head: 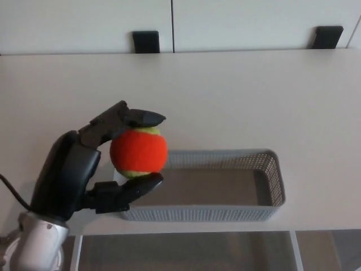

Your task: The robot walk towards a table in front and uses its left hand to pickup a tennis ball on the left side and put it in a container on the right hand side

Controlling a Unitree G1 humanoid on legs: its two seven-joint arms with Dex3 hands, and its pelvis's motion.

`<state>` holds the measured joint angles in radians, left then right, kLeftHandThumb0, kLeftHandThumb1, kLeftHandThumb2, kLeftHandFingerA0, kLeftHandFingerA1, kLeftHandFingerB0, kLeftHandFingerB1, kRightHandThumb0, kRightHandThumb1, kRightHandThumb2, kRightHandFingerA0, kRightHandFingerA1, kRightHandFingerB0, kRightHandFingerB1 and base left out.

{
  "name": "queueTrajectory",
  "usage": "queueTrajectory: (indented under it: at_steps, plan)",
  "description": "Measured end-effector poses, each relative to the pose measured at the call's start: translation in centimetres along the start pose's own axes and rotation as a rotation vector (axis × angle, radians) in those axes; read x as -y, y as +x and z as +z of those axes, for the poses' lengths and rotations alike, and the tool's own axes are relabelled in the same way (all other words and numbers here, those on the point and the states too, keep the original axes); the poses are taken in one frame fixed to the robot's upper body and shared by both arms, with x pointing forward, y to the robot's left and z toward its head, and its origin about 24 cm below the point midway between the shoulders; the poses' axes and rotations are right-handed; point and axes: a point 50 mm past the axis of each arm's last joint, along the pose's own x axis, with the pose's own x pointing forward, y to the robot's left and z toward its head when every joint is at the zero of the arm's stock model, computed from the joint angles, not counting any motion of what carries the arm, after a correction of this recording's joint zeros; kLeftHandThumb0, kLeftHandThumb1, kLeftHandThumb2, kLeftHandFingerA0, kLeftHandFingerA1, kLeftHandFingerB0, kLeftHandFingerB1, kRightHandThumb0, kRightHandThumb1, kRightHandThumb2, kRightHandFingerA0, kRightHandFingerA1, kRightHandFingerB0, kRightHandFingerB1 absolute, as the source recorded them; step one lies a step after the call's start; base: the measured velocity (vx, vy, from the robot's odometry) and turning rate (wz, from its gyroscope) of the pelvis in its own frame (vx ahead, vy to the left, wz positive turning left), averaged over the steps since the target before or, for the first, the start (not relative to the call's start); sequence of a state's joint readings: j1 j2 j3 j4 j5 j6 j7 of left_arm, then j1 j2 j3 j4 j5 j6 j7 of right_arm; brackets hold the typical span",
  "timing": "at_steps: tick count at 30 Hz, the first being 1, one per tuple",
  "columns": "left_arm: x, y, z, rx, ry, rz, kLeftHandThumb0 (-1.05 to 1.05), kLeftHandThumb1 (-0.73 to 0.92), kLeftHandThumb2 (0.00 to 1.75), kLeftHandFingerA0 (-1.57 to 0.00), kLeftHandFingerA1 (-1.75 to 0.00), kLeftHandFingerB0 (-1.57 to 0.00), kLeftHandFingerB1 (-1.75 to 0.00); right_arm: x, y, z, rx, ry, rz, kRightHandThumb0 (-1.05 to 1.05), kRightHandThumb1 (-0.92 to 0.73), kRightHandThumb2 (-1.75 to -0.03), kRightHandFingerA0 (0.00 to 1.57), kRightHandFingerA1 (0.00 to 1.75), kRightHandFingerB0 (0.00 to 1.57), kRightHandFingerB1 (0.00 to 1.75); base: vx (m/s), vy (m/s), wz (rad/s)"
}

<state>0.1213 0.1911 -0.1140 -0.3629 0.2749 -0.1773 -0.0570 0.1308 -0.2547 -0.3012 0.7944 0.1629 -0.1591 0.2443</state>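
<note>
Left hand (79, 169), closed on the ball (139, 152), carries it clear of the bench (254, 96) at the left end of the basket (271, 186). The grip is a pinch: fingers (132, 118) arch over the top and one more props it from below, so approx. half the orange-and-yellow felt shows btwn them and nothing blocks a straight drop. From the head view the ball overlaps the basket's far-left corner. Whether it hangs fully inside the rim or just short of it can't be told from this angle. The basket, grey mesh w/ an empty floor, sits at the bench's front edge, centre to right, long side toward the robot. That makes a wide target, prob. placed so the left arm can reach across w/o the body turning. Holding the ball high keeps it above the mesh wall instead of knocking into it. Judged by this, pickup is done and the carry is nearly over; what's left is a short shift right over the floor, then a release. Risk: opening too early, since a ball landing on the rim could bounce off the bench. Right hand isn't in view. Two black brackets (146, 41) sit at the bench's far edge, well apart from the work.
</note>
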Motion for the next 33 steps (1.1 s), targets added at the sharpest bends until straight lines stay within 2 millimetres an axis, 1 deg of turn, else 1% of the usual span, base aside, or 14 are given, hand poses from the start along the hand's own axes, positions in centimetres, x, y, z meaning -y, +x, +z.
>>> queueTrajectory:
  at_steps: [2,3,4,5,6,12,25,27,28,29,30,31,32,33]
  plan:
    - [0.3,0.1,-0.3,-0.016,0.0,-0.013,-0.06,0.76,0.72,-1.09,-1.15,-0.85,-0.95,0.0,0.0,0.0,-0.001,-0.002,0.002,-0.2,-0.55,-0.56,0.6,0.45,0.44,0.39,0.0,0.0,0.0]
    - [0.4,0.2,-0.5,-0.024,-0.001,-0.018,-0.08,0.78,0.66,-1.08,-0.98,-0.8,-0.74,-0.1,0.0,0.0,-0.001,-0.003,0.004,-0.21,-0.55,-0.56,0.6,0.44,0.43,0.38,0.0,0.0,0.0]
    - [0.5,0.3,-0.6,-0.031,-0.003,-0.022,-0.08,0.78,0.66,-1.08,-0.98,-0.8,-0.74,-0.1,0.0,0.0,-0.001,-0.004,0.005,-0.21,-0.55,-0.56,0.6,0.44,0.43,0.38,0.0,0.0,0.0]
    - [0.6,0.4,-0.7,-0.037,-0.004,-0.025,-0.51,0.53,0.74,-0.37,-0.52,-0.23,-0.41,-0.1,0.0,0.0,0.0,-0.005,0.005,-0.21,-0.55,-0.56,0.6,0.45,0.44,0.38,0.0,0.0,0.0]
    - [0.7,0.4,-0.7,-0.041,-0.004,-0.029,-0.62,0.42,0.76,-0.05,-0.36,-0.05,-0.2,-0.1,0.0,0.1,0.0,-0.006,0.005,-0.21,-0.54,-0.56,0.62,0.45,0.43,0.38,0.0,0.0,0.0]
    - [0.8,0.4,-0.8,-0.092,0.037,-0.133,-0.8,0.49,0.81,0.0,-0.05,0.0,0.0,-0.1,0.1,0.1,0.002,-0.011,0.006,-0.21,-0.54,-0.56,0.64,0.46,0.43,0.38,0.0,0.0,0.0]
    - [0.5,-0.2,-0.9,-0.156,0.062,-0.223,-0.88,0.57,0.94,-0.04,-0.13,-0.08,-0.11,-0.2,0.2,0.4,0.012,-0.016,0.009,-0.21,-0.55,-0.56,0.62,0.45,0.42,0.38,0.0,0.0,0.0]
    - [0.4,-0.8,-0.8,-0.165,0.059,-0.221,-0.8,0.53,0.92,-0.02,-0.23,-0.08,-0.21,-0.2,0.2,0.4,0.012,-0.016,0.009,-0.21,-0.55,-0.56,0.63,0.46,0.42,0.38,0.0,0.0,0.0]
    - [0.2,-1.3,-0.7,-0.169,0.057,-0.214,-0.79,0.65,0.61,-0.09,-0.27,-0.09,-0.23,-0.2,0.2,0.4,0.012,-0.017,0.009,-0.21,-0.55,-0.56,0.62,0.45,0.42,0.38,0.0,0.0,0.0]
    - [0.0,-1.7,-0.6,-0.171,0.056,-0.209,-0.79,0.65,0.61,-0.09,-0.27,-0.09,-0.23,-0.1,0.1,0.4,0.01,-0.018,0.009,-0.21,-0.55,-0.56,0.62,0.45,0.42,0.38,0.0,0.0,0.0]
    - [-0.2,-2.1,-0.5,-0.171,0.056,-0.201,-0.78,0.5,0.89,0.0,-0.38,-0.16,-0.35,-0.1,0.1,0.4,0.011,-0.018,0.01,-0.21,-0.55,-0.56,0.62,0.45,0.43,0.39,0.0,0.0,0.0]
    - [-0.5,-2.8,-0.3,-0.167,0.054,-0.189,-0.38,0.29,0.92,0.0,-0.49,0.0,-0.48,-0.2,0.1,0.4,0.011,-0.018,0.01,-0.2,-0.55,-0.56,0.63,0.46,0.44,0.39,0.0,0.0,0.0]
    - [-0.8,-3.5,-0.1,-0.167,0.048,-0.179,-0.38,0.29,0.92,0.0,-0.49,0.0,-0.48,-0.2,0.1,0.4,0.01,-0.019,0.011,-0.2,-0.55,-0.56,0.63,0.46,0.44,0.39,0.0,0.0,0.0]
    - [-1.0,-4.2,0.1,-0.17,0.04,-0.17,-0.73,0.47,0.8,-0.17,-0.43,-0.11,-0.38,-0.2,0.1,0.4,0.01,-0.019,0.011,-0.2,-0.55,-0.56,0.62,0.45,0.43,0.39,0.0,0.0,0.0]
